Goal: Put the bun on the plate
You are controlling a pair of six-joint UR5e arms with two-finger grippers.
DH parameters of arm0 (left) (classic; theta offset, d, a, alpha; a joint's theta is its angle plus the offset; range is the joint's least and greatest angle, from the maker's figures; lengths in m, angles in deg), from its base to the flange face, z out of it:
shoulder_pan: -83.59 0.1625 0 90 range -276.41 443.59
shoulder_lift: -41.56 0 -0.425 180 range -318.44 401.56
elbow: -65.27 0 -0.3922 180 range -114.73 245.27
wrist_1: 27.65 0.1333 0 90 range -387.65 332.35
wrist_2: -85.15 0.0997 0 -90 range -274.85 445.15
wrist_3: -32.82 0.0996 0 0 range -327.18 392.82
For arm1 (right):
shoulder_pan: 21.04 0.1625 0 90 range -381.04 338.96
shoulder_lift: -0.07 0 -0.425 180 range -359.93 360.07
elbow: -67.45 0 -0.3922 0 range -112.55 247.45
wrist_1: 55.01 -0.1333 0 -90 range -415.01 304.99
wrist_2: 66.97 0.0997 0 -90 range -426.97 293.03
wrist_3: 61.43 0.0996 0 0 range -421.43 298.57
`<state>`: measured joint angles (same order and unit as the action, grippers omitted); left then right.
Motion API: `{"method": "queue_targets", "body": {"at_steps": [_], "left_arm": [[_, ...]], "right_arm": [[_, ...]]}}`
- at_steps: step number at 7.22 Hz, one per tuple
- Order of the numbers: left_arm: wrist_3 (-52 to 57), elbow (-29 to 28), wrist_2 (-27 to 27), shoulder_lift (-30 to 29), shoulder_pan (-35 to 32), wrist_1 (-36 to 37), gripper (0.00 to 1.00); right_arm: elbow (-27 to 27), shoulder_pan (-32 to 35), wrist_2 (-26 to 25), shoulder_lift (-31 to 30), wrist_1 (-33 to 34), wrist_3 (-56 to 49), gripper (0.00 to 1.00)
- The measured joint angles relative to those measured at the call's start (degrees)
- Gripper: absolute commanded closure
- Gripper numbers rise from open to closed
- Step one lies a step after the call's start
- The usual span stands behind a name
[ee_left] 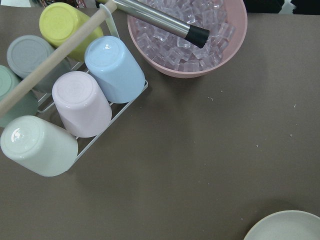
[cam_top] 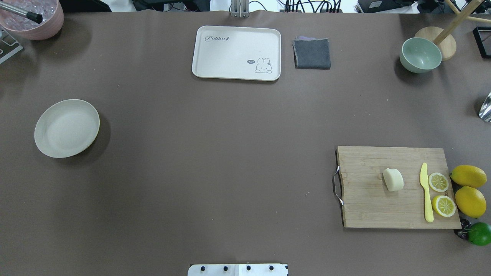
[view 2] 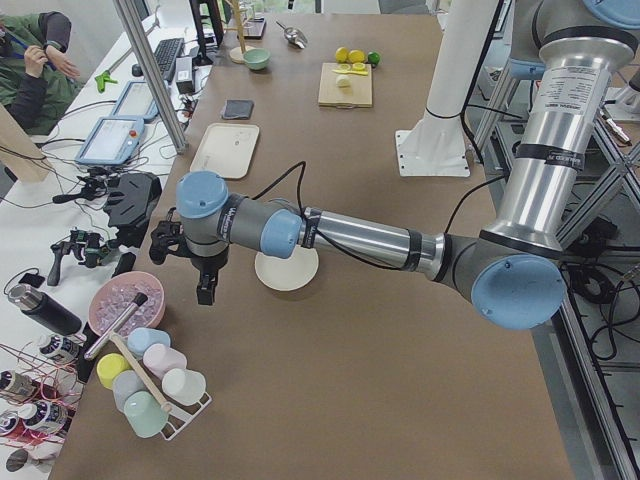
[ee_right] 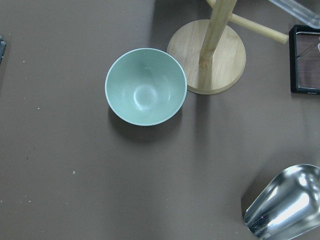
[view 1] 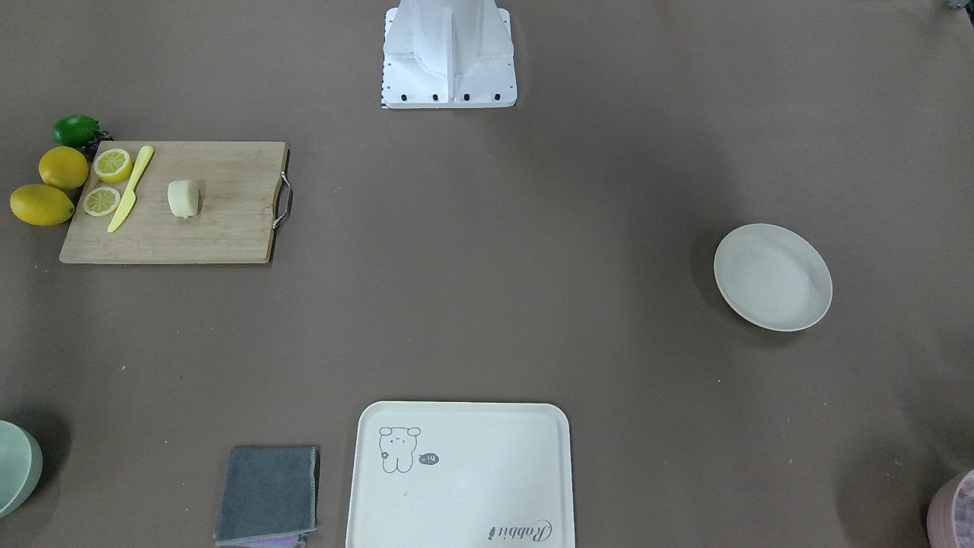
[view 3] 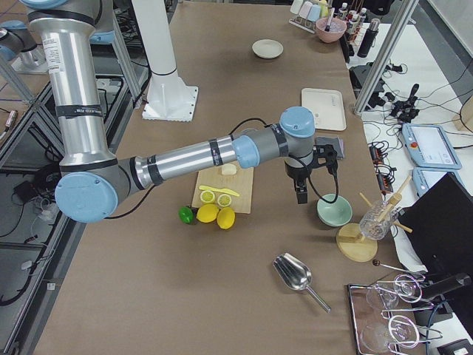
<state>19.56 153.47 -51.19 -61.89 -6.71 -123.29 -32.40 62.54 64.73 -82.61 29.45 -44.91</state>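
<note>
The bun (cam_top: 393, 179) lies on a wooden cutting board (cam_top: 368, 207) on the right side of the overhead view, untouched. The round off-white plate (cam_top: 67, 128) sits bare on the far left. The overhead and front views show neither gripper. In the exterior left view my left gripper (view 2: 205, 292) hangs just beside the plate (view 2: 287, 270), towards the table's end. In the exterior right view my right gripper (view 3: 301, 196) hangs between the board and a green bowl (view 3: 333, 210), away from the bun (view 3: 229, 169). I cannot tell whether either gripper is open or shut.
A yellow knife (cam_top: 425, 191), lemon halves (cam_top: 438, 182), whole lemons (cam_top: 468, 176) and a lime (cam_top: 479, 233) crowd the board's right end. A cream tray (cam_top: 215, 57) and grey cloth (cam_top: 312, 53) lie at the far edge. A pink ice bowl (ee_left: 187, 37) and cup rack (ee_left: 70, 100) stand near the plate.
</note>
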Motion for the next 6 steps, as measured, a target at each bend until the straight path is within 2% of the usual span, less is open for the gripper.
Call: {"method": "queue_targets", "body": {"at_steps": [6], "left_arm": [[-0.5, 1.4, -0.1, -0.1, -0.1, -0.1, 0.02]], "right_arm": [[-0.3, 0.0, 0.3, -0.1, -0.2, 0.1, 0.0]]}}
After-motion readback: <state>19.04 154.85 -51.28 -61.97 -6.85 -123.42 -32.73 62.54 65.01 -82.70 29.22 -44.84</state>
